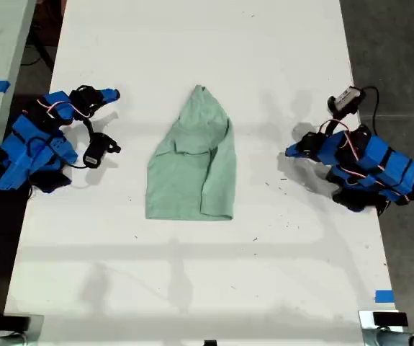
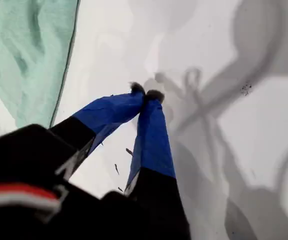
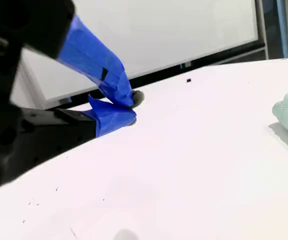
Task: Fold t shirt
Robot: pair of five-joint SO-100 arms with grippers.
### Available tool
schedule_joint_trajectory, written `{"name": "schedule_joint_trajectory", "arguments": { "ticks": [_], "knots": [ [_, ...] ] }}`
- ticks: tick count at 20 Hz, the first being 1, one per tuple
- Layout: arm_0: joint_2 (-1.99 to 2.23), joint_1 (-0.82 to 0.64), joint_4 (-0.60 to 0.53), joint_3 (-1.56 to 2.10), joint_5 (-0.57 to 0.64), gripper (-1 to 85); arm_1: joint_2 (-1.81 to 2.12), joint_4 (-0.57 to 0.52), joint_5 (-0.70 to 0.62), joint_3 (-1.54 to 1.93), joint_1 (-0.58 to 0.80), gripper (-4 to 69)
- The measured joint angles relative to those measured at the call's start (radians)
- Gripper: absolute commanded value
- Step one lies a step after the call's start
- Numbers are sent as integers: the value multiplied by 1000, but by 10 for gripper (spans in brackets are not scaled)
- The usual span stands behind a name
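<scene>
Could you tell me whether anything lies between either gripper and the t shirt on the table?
Nothing visible does. The t shirt lies alone mid-table; only bare white table separates it from my first gripper at the exterior view's right and my second gripper at its left.

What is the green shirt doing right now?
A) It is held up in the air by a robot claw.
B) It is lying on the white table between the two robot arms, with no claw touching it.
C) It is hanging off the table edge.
B: the t shirt lies flat on the white table, and my first gripper and my second gripper are both shut on nothing, away from the cloth.
</scene>
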Motion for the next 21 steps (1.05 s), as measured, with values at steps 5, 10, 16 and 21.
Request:
{"name": "schedule_joint_trajectory", "arguments": {
  "ticks": [5,10,16,21],
  "knots": [
    [0,0,0,0,0,-1,2,63,25,0,-2,13],
    [0,0,0,0,0,0,2,64,17,0,21,13],
    [0,0,0,0,0,0,2,64,17,0,20,13],
    [0,0,0,0,0,1,2,64,17,0,20,13]
  ]
}}
